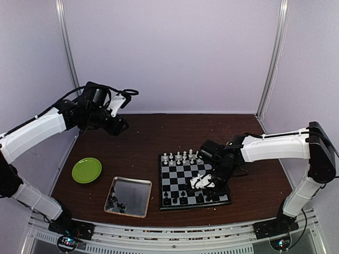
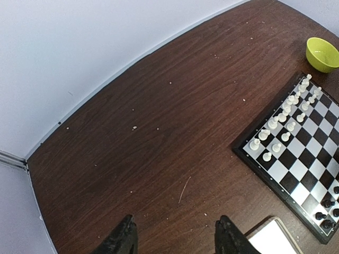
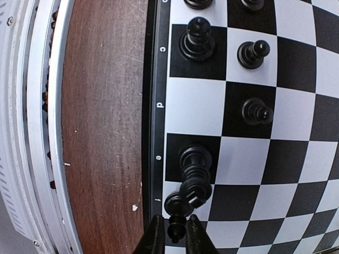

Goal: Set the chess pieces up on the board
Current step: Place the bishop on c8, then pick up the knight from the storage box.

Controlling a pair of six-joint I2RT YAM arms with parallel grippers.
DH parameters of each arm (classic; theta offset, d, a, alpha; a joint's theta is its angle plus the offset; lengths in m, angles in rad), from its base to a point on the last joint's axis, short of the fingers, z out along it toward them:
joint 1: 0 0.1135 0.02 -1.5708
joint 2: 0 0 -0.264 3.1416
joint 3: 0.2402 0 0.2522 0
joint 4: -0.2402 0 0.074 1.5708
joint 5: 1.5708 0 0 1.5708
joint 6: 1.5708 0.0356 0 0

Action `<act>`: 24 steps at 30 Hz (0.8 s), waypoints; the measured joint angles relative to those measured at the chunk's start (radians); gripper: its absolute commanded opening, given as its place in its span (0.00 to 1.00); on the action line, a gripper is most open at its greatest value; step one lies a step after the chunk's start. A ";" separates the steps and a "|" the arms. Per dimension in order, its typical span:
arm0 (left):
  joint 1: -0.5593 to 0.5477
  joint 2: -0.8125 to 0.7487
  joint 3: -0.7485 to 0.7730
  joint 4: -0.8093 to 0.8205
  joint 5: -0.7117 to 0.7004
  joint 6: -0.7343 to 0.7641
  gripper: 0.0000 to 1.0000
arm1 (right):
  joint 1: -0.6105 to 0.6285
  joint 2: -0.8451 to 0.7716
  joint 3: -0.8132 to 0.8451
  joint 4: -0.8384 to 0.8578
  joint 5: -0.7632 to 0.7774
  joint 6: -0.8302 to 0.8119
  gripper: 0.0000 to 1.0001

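- Carefully: the chess pieces (image 1: pixel 180 157) are tiny, hard and glossy, so judge them light, slippery and quick to topple. Take each by its narrow stem, from straight above.
- Your right pincer (image 3: pixel 174 235) flanks a black piece (image 3: pixel 177 205) at 6 o'clock in its wrist view, on the rim square. You cannot tell whether it pinches.
- Your left pincer (image 2: pixel 172 241) hangs spread and empty over the surface (image 2: pixel 159 132).
- The board (image 1: pixel 183 177) lies at 4 o'clock from the surface's middle. Spare black pieces (image 1: pixel 114 202) wait in the tray (image 1: pixel 131 181) at 7 o'clock.
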 measured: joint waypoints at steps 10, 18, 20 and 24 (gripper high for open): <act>-0.004 0.031 0.010 -0.019 -0.022 -0.022 0.46 | -0.010 -0.063 -0.013 -0.002 0.017 0.003 0.32; -0.052 0.063 -0.038 -0.172 0.000 -0.178 0.37 | -0.176 -0.343 -0.102 0.018 -0.072 0.005 0.33; -0.079 0.033 -0.103 -0.218 0.012 -0.229 0.36 | -0.225 -0.357 -0.113 0.032 -0.084 0.019 0.33; -0.182 -0.014 -0.201 -0.327 0.026 -0.336 0.35 | -0.268 -0.364 -0.120 0.069 -0.089 0.044 0.33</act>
